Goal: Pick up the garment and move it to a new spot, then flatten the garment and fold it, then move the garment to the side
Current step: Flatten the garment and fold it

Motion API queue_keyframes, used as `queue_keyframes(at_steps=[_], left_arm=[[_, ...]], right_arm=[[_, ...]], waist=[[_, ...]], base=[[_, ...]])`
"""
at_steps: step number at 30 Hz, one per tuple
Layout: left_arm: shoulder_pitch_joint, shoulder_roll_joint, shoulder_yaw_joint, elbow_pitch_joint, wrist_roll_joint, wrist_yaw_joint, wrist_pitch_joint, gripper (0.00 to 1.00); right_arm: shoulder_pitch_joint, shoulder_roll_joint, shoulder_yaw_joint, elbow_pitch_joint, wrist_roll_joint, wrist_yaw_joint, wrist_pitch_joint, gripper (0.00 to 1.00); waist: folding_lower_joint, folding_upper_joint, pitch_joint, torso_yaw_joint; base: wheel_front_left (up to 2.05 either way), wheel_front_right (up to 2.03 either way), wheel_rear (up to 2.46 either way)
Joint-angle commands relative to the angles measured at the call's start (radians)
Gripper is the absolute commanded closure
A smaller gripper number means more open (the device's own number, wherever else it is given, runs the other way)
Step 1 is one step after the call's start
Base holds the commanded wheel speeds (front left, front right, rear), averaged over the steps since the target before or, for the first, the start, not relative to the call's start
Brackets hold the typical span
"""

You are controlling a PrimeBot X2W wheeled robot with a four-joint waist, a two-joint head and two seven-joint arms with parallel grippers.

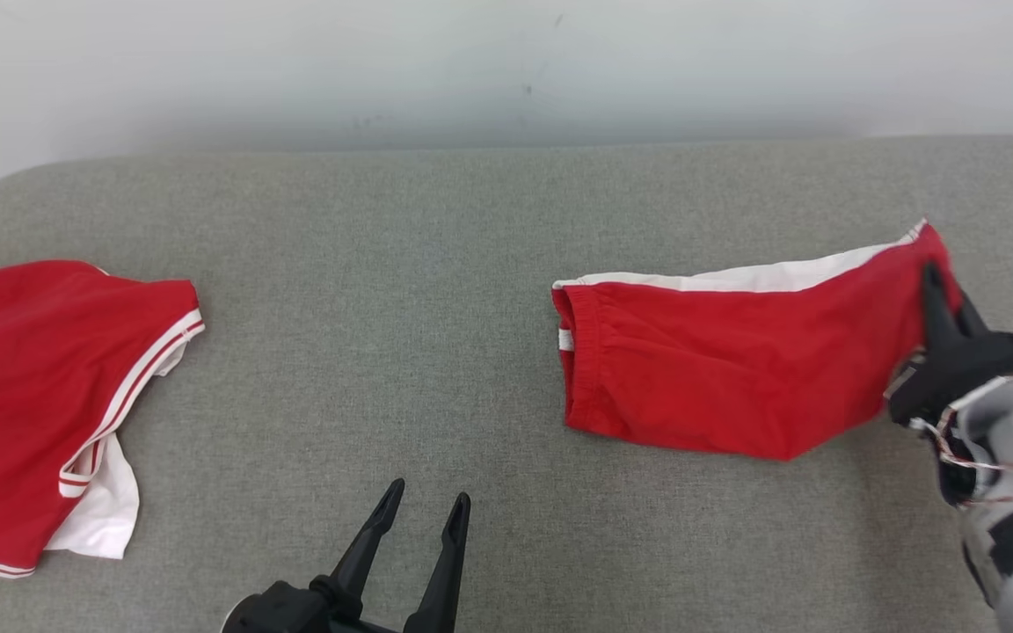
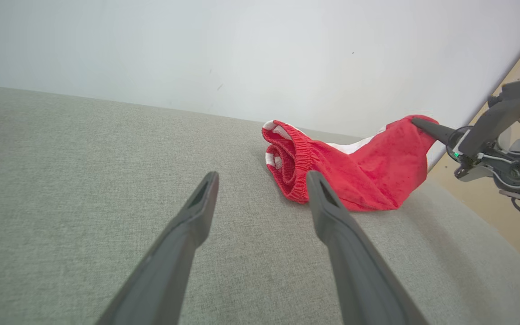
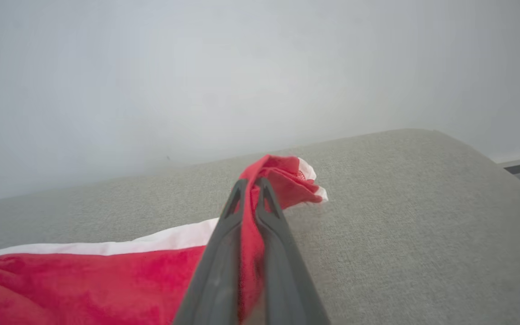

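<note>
Garment [image 1: 717, 378]: red shorts with white trim, folded, lying on the right side of the grey fabric worktop [image 1: 383, 264]. Right end effector [image 3: 251, 185] is clamped on the far-right corner, which is raised off the surface. Left end effector [image 1: 430, 492] is parted wide, holding nothing, near centre over bare worktop. Second red-and-white garment [image 1: 32, 387] lies at the left edge.

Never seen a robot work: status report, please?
Right gripper shut on red shorts. Left gripper open, off the cloth. Other red garment far left, not blocking.
</note>
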Motion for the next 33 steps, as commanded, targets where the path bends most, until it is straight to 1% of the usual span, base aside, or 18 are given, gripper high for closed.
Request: queue_keyframes(at_steps=[1,14,15,16,22,27,33], left_arm=[[0.012,0.000,-0.001,0.007,-0.006,0.003,0.002,0.00],[0.021,-0.003,-0.010,0.024,-0.024,0.004,0.001,0.00],[0.022,-0.003,-0.010,0.025,-0.025,0.004,0.000,0.00],[0.022,-0.003,-0.010,0.025,-0.025,0.004,0.000,0.00],[0.027,-0.006,-0.012,0.025,-0.029,0.005,-0.004,0.00],[0.021,-0.008,-0.010,0.029,-0.029,0.003,-0.006,0.00],[0.013,-0.013,-0.012,0.036,-0.031,0.000,-0.008,0.00]], right_arm=[[-0.010,0.013,0.025,-0.012,-0.006,-0.001,-0.001,1.00],[-0.081,0.089,0.303,-0.101,0.016,-0.001,0.017,1.00],[-0.079,0.094,0.324,-0.106,0.020,-0.001,0.025,1.00],[-0.079,0.094,0.324,-0.106,0.020,-0.001,0.025,1.00],[-0.050,0.110,0.474,-0.147,0.024,-0.001,0.061,1.00],[-0.017,0.125,0.580,-0.164,0.050,-0.001,0.094,1.00],[0.013,0.142,0.656,-0.159,0.082,-0.001,0.086,1.00]], waist=[[0.0001,0.0000,-0.012,0.000],[0.0001,0.0000,-0.040,0.045],[0.0001,0.0000,-0.040,0.048],[0.0001,0.0000,-0.040,0.048],[0.0001,0.0000,-0.035,0.058],[0.0001,0.0000,-0.029,0.054],[0.0001,0.0000,-0.034,0.051]], base=[[0.00,0.00,0.00],[0.00,0.00,0.00],[0.00,0.00,0.00],[0.00,0.00,0.00],[0.00,0.00,0.00],[0.00,0.00,0.00],[0.00,0.00,0.00]])
